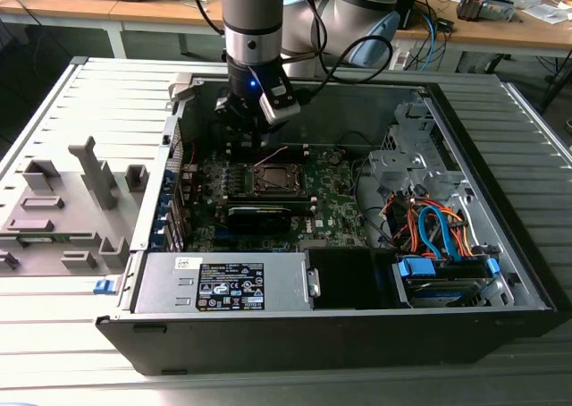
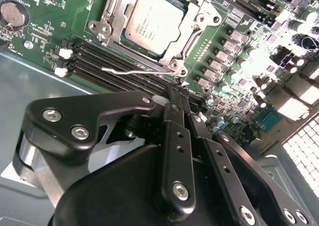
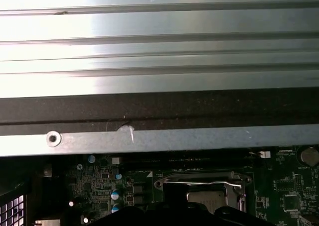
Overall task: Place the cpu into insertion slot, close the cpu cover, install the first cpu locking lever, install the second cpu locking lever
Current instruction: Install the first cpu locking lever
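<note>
While its black fingers (image 2: 175, 99) press together with nothing gripped between them, the gripper (image 2: 174, 89) hangs just above a thin wire locking lever (image 2: 137, 70) beside the memory slots (image 2: 119, 61). From the fingertips, the cpu (image 2: 154, 21) lies at about eleven o'clock in the second wrist view, seated in the insertion slot (image 2: 175, 62) with the cpu cover (image 2: 112, 18) (a silvery frame) down around it. Both sit on the green motherboard (image 1: 335, 196) inside the open computer case (image 1: 500, 245)

Brushed matt metal cpu (image 2: 153, 23) within a shiny silvery steel cpu cover (image 2: 193, 24); glossy green motherboard (image 2: 45, 42); matt black gripper (image 2: 175, 94) links with bright screws.
</note>
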`<action>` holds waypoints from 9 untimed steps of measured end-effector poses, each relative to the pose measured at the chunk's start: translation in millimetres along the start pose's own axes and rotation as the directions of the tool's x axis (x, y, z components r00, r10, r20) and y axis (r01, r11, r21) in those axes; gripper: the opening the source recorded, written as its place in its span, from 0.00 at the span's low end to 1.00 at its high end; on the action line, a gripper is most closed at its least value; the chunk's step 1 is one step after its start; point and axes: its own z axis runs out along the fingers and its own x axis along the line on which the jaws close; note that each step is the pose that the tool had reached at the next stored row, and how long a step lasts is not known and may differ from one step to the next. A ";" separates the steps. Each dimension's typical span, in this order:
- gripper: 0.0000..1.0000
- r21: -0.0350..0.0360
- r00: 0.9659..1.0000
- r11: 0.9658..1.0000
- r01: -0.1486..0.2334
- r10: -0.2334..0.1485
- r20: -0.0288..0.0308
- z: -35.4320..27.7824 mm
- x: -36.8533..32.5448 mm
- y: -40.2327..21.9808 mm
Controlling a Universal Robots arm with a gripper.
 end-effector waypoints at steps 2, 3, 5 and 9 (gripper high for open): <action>0.11 0.000 1.000 1.000 0.000 0.000 0.000 0.5 -0.1 0.0; 0.11 0.000 1.000 1.000 0.000 0.000 0.000 0.7 -0.1 0.0; 0.11 0.000 1.000 1.000 0.000 0.000 0.000 1.0 -0.4 0.0; 0.11 0.000 1.000 1.000 0.000 0.000 0.000 2.2 -1.1 -0.1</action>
